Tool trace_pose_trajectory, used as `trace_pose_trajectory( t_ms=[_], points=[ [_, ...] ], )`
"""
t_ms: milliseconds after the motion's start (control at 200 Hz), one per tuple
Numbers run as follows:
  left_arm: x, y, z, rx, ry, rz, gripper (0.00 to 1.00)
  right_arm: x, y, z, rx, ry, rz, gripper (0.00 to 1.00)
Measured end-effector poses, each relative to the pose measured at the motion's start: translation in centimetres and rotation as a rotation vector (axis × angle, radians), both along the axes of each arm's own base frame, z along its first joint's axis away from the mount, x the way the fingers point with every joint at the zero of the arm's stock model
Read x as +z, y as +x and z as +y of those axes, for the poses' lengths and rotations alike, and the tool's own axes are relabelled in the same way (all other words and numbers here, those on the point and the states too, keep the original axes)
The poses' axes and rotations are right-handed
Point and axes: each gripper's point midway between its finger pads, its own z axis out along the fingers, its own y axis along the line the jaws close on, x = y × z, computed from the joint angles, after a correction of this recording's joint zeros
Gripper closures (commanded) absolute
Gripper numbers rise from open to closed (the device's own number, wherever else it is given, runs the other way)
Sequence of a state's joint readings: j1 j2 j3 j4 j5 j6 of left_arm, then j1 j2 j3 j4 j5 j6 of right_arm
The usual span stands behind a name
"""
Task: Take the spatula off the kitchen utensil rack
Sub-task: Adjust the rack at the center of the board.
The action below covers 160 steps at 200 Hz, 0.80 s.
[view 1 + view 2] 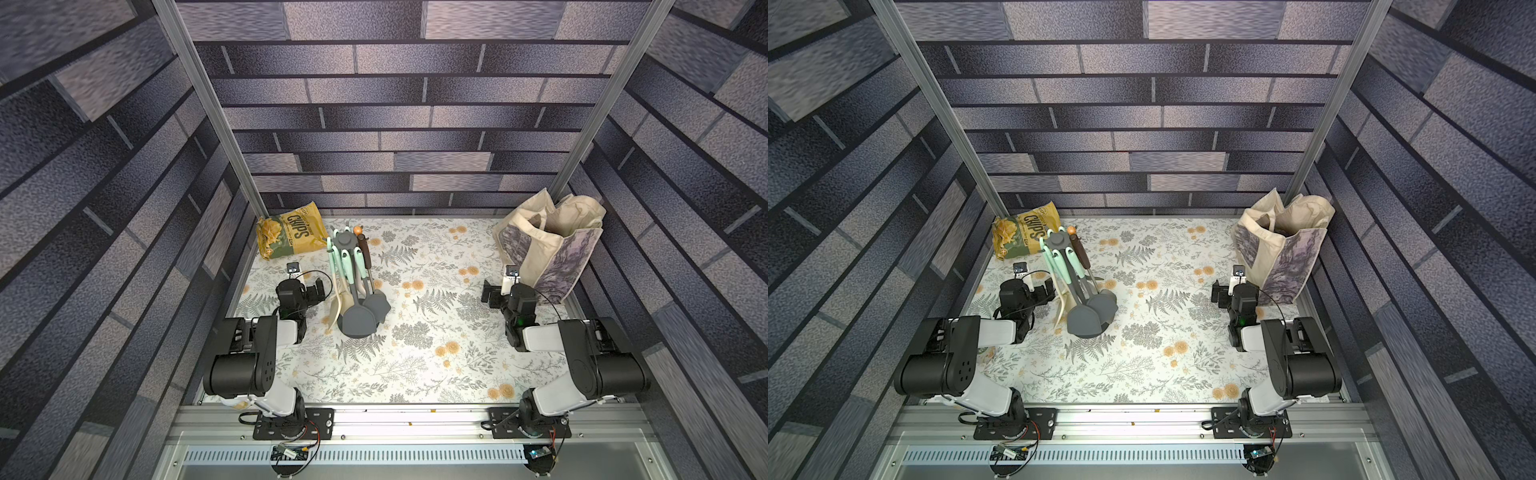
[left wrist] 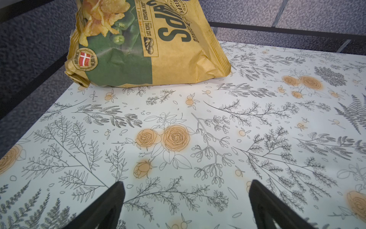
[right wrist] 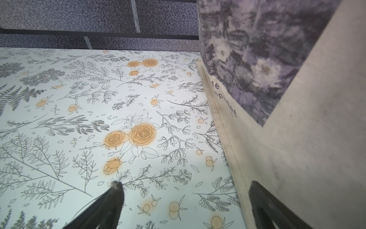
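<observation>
While the left hand (image 2: 186, 185) and right hand (image 3: 184, 184) both hover open and empty, the grey-headed spatula (image 1: 377, 306) hangs on the kitchen utensil rack (image 1: 344, 240) near the left hand. It looks light with a probably flexible head, so gripping its stiff handle seems best.

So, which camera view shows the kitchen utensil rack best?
A top view: the kitchen utensil rack stands whole there, from hooked crown to round base; both top views show it alike. The left wrist view shows the chips bag, the right wrist view the tote bag; neither shows the rack.
</observation>
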State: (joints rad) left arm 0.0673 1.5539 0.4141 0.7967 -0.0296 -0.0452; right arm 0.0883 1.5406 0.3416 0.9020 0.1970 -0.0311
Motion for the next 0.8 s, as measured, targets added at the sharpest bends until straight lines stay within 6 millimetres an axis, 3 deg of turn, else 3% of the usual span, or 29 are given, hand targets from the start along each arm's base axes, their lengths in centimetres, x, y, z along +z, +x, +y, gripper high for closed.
trace_pose_trajectory(
  t_ms=[541, 706, 801],
  points=[
    [-0.1, 0.0, 0.1, 0.009, -0.001, 0.022, 0.0, 0.2, -0.1, -0.3, -0.019, 0.0, 0.005, 0.0],
    [2.2, 0.2, 0.7, 0.043, -0.023, 0.01, 0.0, 2.9, -0.2, -0.8, -0.053, 0.015, -0.013, 0.0],
    [3.4, -0.1, 1.0, 0.062, -0.053, -0.004, 0.0, 5.8, 0.5, -0.7, -0.073, 0.061, -0.012, 0.0]
  ],
)
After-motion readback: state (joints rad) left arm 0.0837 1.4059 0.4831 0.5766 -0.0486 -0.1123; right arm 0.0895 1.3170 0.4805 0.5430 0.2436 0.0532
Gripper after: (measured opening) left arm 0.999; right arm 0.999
